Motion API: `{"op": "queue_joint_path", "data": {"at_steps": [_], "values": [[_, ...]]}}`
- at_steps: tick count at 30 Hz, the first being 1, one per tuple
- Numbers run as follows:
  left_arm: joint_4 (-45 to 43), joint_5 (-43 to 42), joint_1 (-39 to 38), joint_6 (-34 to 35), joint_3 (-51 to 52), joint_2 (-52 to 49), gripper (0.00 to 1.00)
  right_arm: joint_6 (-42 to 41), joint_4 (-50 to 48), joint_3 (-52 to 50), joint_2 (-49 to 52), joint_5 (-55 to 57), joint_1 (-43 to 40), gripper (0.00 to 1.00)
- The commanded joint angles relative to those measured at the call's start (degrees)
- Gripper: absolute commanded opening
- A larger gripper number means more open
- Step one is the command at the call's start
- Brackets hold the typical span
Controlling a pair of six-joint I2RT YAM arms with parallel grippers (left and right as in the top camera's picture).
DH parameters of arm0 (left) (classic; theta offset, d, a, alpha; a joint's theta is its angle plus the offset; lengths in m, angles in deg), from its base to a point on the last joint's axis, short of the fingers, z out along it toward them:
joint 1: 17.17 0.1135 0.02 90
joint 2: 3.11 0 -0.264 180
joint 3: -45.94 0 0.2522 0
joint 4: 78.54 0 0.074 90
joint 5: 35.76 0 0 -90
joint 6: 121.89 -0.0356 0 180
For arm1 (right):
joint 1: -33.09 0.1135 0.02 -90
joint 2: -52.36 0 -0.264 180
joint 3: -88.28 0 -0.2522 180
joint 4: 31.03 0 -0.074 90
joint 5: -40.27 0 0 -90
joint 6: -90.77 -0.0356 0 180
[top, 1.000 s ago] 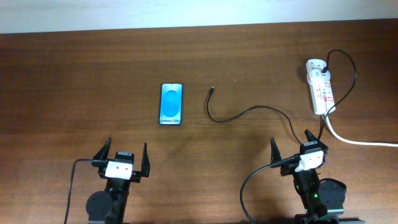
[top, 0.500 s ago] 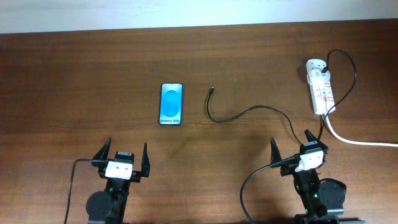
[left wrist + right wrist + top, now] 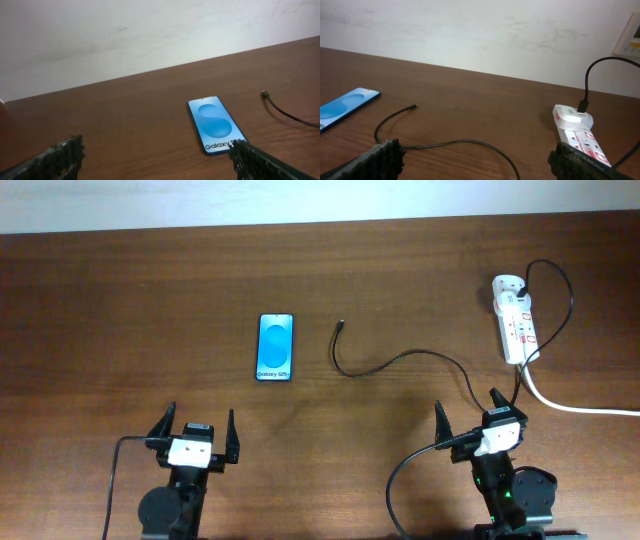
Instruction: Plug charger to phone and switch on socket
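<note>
- Step in hand: the first reach. Nothing is gripped and, as we read it, no part of the task is done yet.
- The phone (image 3: 275,347) lies flat on the table (image 3: 120,300), screen up, mid-table, ahead of the left gripper (image 3: 204,410) and well apart from it.
- The charger (image 3: 400,360) has its plug tip loose on the wood just right of the phone, not touching it. The cable trails right toward the socket (image 3: 515,320), and its other end sits in the strip's far end.
- The socket is at far right, ahead of the right gripper (image 3: 466,402). Its red switches are too small to read on or off.
- Next move, in our judgement: one gripper pinches the cable just behind the tip. The phone's lettered end faces us and the tip points away, so the plug likely needs turning round. The other gripper probably steadies the phone.
- Thin cable on a flat surface: we expect to need a low, precise pinch.
- Left jaws: spread wide, holding and touching nothing.
- Right jaws: spread wide too, empty, with the cable passing on the table near them without contact.
</note>
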State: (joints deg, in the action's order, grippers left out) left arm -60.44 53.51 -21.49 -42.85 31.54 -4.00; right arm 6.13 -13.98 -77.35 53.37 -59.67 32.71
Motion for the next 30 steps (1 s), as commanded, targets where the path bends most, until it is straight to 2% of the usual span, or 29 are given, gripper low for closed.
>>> {"op": "queue_joint_path", "data": {"at_steps": [1,6,9,11,12,14,19,24,30], "values": [[0.46,1.62,0.37,-0.66,0.07,-2.49,0.99,0.2,0.37,-0.28,-0.28,-0.31,0.37,0.98],[0.39,1.6,0.74,1.46,-4.24,-5.99,0.99,0.2,0.37,-0.28,-0.28,-0.31,0.37,0.98],[-4.79,0.22,2.64,1.46,-9.03,-15.67,0.99,0.2,0.35,-0.28,-0.28,-0.31,0.37,0.98],[-4.61,-2.32,2.89,1.42,-16.11,-25.44,0.99,0.2,0.35,-0.28,-0.28,-0.31,0.37,0.99],[1.03,-3.1,2.89,1.42,-25.53,-33.62,0.99,0.2,0.37,-0.28,-0.28,-0.31,0.37,0.98],[7.23,-4.74,2.91,1.44,-35.58,-40.92,0.99,0.2,0.37,-0.28,-0.28,-0.31,0.37,0.99],[9.62,-14.51,2.99,1.44,-57.09,-56.74,0.99,0.2,0.37,-0.28,-0.28,-0.31,0.37,0.98],[19.04,-16.26,2.99,2.54,-71.17,-69.57,0.99,0.2,0.37,-0.28,-0.28,-0.31,0.37,0.98],[34.71,-17.59,2.93,2.54,-86.93,-87.36,0.99,0.2,0.37,-0.28,-0.28,-0.31,0.37,0.98]]}}
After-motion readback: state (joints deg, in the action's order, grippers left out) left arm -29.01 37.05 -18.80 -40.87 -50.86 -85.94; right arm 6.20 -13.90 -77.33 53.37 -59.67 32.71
